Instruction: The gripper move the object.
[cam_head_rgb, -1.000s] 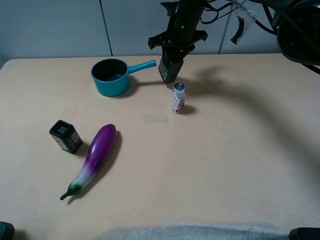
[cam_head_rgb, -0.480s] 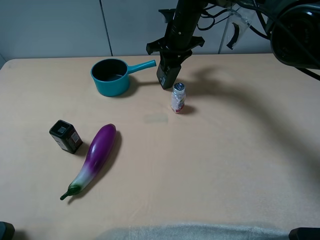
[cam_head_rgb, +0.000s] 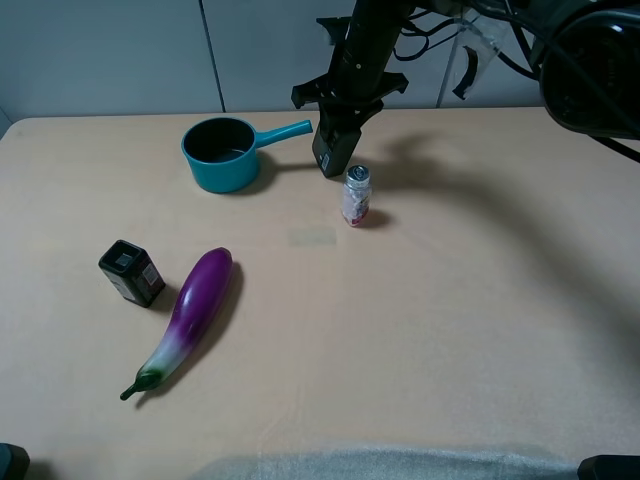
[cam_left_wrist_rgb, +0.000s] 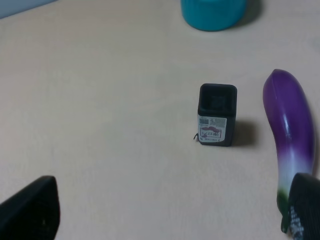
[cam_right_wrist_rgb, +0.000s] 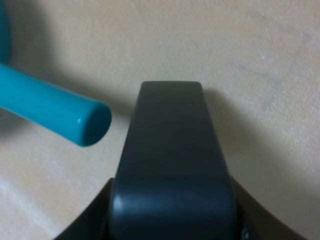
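The object, a dark flat bottle (cam_head_rgb: 334, 148), hangs upright in my right gripper (cam_head_rgb: 349, 100), which is shut on its upper part at the back of the table. Its base is at or just above the tabletop; I cannot tell which. It is beside the tip of the teal pan's handle (cam_head_rgb: 287, 130) and just behind the small clear silver-capped bottle (cam_head_rgb: 356, 196). In the right wrist view the bottle (cam_right_wrist_rgb: 172, 160) fills the middle, with the handle tip (cam_right_wrist_rgb: 75, 117) close beside it. My left gripper (cam_left_wrist_rgb: 170, 212) is open and empty, hovering short of the small black box (cam_left_wrist_rgb: 216, 121).
A teal saucepan (cam_head_rgb: 220, 153) stands at the back left of the table. A purple eggplant (cam_head_rgb: 190, 312) lies at the front left beside the small black box (cam_head_rgb: 131, 272). The eggplant (cam_left_wrist_rgb: 290, 140) also shows in the left wrist view.
My right gripper has carried the dark bottle slightly left and down, closer to the pan handle's tip. Nothing else has moved.
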